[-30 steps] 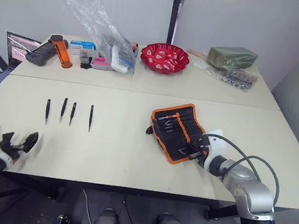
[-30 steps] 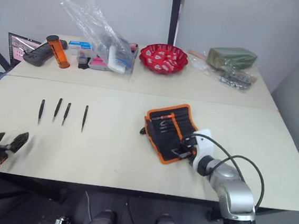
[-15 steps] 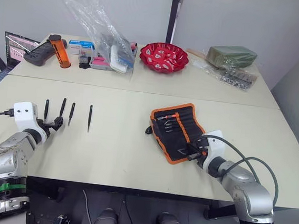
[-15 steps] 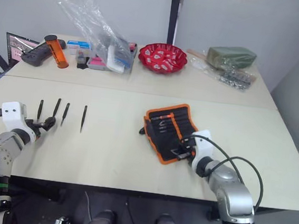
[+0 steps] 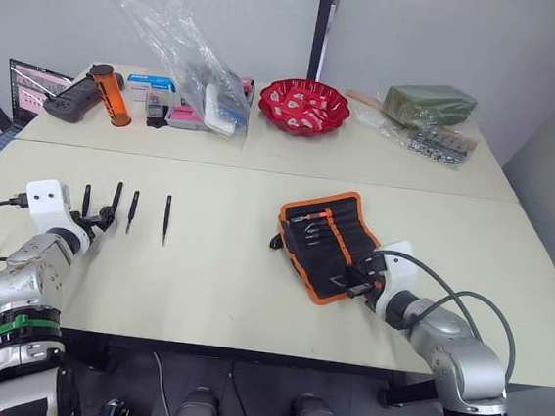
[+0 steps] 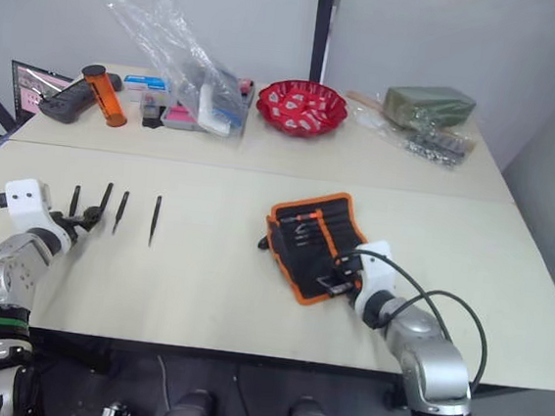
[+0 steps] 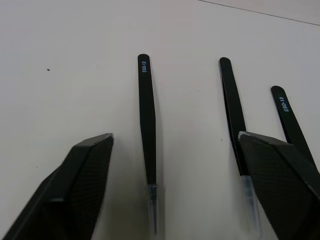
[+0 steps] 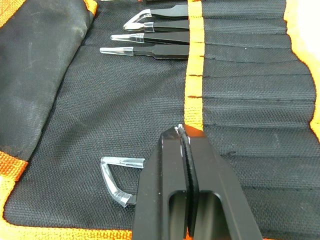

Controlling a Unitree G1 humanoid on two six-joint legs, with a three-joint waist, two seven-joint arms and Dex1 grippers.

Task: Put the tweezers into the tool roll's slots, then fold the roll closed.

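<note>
Left gripper (image 7: 175,165) fingers spread wide, straddling the leftmost of four loose tweezers (image 7: 148,135) on the table (image 5: 211,280). Right gripper (image 8: 184,137) fingers pressed together over the open tool roll (image 5: 331,241), against its slots (image 8: 245,70); some tweezers already pocketed.

4 loose tweezers (image 6: 115,207) lie by the left claw (image 6: 82,217) — right claw (image 6: 342,273) rests on the tool roll (image 6: 314,239).

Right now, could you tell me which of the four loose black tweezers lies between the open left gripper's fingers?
The leftmost slim black tweezers; the left gripper straddles it.
</note>
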